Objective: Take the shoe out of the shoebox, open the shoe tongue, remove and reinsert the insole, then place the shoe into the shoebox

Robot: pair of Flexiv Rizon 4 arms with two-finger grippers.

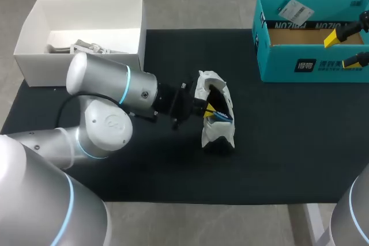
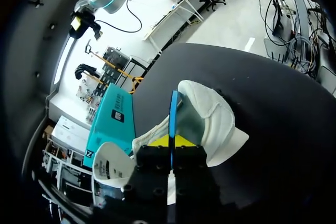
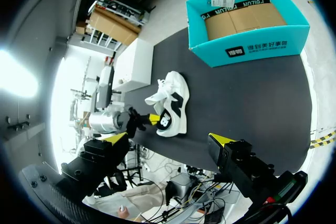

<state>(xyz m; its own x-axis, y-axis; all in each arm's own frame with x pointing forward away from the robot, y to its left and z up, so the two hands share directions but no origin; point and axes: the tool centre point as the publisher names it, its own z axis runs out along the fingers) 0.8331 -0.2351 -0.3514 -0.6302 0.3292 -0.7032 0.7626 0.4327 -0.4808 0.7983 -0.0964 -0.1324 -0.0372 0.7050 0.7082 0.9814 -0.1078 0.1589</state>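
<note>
A white shoe with black panels (image 1: 214, 120) lies on the black mat (image 1: 288, 142) at the table's middle. My left gripper (image 1: 210, 110) is inside the shoe's opening, shut on the edge of a blue insole (image 1: 223, 117). In the left wrist view the thin blue insole (image 2: 173, 121) stands on edge between the yellow tips of the left gripper (image 2: 169, 141), with the shoe (image 2: 212, 119) around it. My right gripper (image 1: 341, 50) hangs open over the teal shoebox (image 1: 300, 64) at the back right. In its own view, the right gripper (image 3: 168, 139) holds nothing, well away from the shoe (image 3: 170, 106).
An open white box (image 1: 81, 27) with a cable and white plug parts inside stands at the back left, on the mat's corner. The teal shoebox (image 3: 247, 22) has a brown cardboard floor and a paper tag. The mat's front and right parts are bare.
</note>
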